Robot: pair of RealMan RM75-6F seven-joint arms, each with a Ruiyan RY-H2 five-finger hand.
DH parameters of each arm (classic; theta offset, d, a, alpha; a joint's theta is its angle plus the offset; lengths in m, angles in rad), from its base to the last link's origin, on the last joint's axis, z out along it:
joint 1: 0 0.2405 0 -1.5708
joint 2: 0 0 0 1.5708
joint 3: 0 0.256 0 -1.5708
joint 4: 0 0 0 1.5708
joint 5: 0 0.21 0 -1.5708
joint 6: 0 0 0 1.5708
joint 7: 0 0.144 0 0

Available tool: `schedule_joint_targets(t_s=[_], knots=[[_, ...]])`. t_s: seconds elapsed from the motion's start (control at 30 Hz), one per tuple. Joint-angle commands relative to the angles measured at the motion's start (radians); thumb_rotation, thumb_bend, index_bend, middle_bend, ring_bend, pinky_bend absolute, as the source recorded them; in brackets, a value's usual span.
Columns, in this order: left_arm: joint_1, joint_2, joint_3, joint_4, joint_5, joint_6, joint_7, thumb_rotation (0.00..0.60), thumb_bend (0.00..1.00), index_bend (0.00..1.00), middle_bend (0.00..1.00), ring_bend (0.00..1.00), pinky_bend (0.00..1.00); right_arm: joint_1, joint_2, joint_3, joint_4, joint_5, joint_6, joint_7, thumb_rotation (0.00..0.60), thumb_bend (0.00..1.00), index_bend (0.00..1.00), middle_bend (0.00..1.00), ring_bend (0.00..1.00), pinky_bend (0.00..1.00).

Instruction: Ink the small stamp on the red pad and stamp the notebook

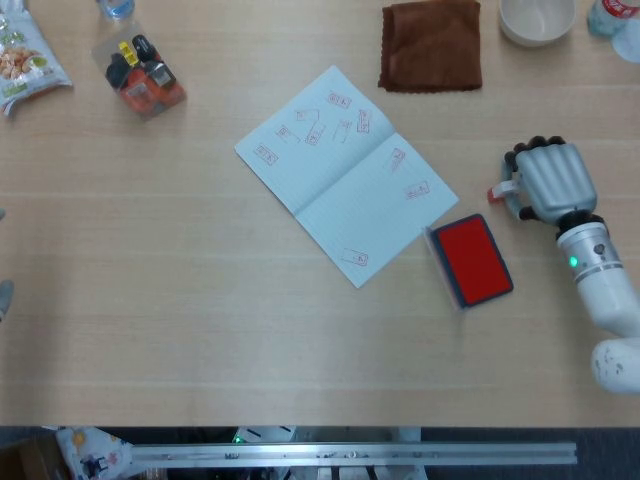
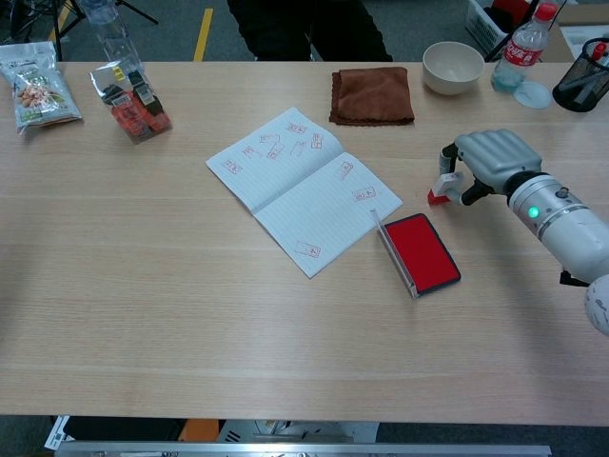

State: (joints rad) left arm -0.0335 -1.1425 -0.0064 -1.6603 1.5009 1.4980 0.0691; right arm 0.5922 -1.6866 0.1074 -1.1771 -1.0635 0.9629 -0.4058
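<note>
The pale wood-grain surface [image 2: 190, 314] stretches wide and smooth. On it lies the open notebook [image 2: 303, 188], thin white ruled pages skewed at an angle and dotted with red marks. Just right of its lower corner sits the red pad [image 2: 421, 251], a flat rectangle in a dark case with its lid standing open. Further right, the grey ribbed right hand [image 2: 483, 164] pinches the small stamp [image 2: 439, 191], a little white block with a red base, low over the surface.
</note>
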Motion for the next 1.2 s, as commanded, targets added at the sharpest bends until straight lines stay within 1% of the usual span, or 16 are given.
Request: schedule_joint_targets(t_s=[0.03,0.37,0.53,0.87,1.07,1.2], knots=[[0.000,0.000,0.000,0.001,0.000,0.000,-0.001,0.600,0.29,0.18,0.13,0.12,0.05,0.001,-0.009,0.004,0.012,-0.007,-0.005,0.009,0.600,0.41,0.64,0.44,0.30,0.31],[-0.001,-0.001,0.000,0.002,0.000,-0.002,0.001,0.600,0.29,0.18,0.13,0.12,0.05,-0.003,-0.004,0.008,0.014,-0.019,-0.015,0.017,0.600,0.35,0.56,0.41,0.28,0.31],[-0.002,-0.002,0.000,0.001,0.001,-0.002,0.004,0.600,0.29,0.18,0.13,0.11,0.05,-0.005,0.004,0.010,0.007,-0.030,-0.015,0.028,0.600,0.35,0.50,0.39,0.28,0.31],[-0.001,0.000,0.000,0.000,0.003,0.000,0.002,0.600,0.29,0.18,0.13,0.12,0.05,-0.011,0.017,0.012,-0.004,-0.051,-0.009,0.042,0.600,0.34,0.46,0.38,0.27,0.31],[-0.003,0.002,-0.001,-0.004,0.005,0.002,0.003,0.600,0.29,0.18,0.13,0.11,0.05,-0.020,0.053,0.016,-0.045,-0.069,0.014,0.046,0.600,0.34,0.43,0.37,0.27,0.31],[-0.004,0.003,-0.004,-0.008,0.004,0.002,0.004,0.600,0.29,0.18,0.13,0.11,0.05,-0.031,0.102,0.024,-0.108,-0.085,0.045,0.049,0.600,0.34,0.41,0.37,0.26,0.31]])
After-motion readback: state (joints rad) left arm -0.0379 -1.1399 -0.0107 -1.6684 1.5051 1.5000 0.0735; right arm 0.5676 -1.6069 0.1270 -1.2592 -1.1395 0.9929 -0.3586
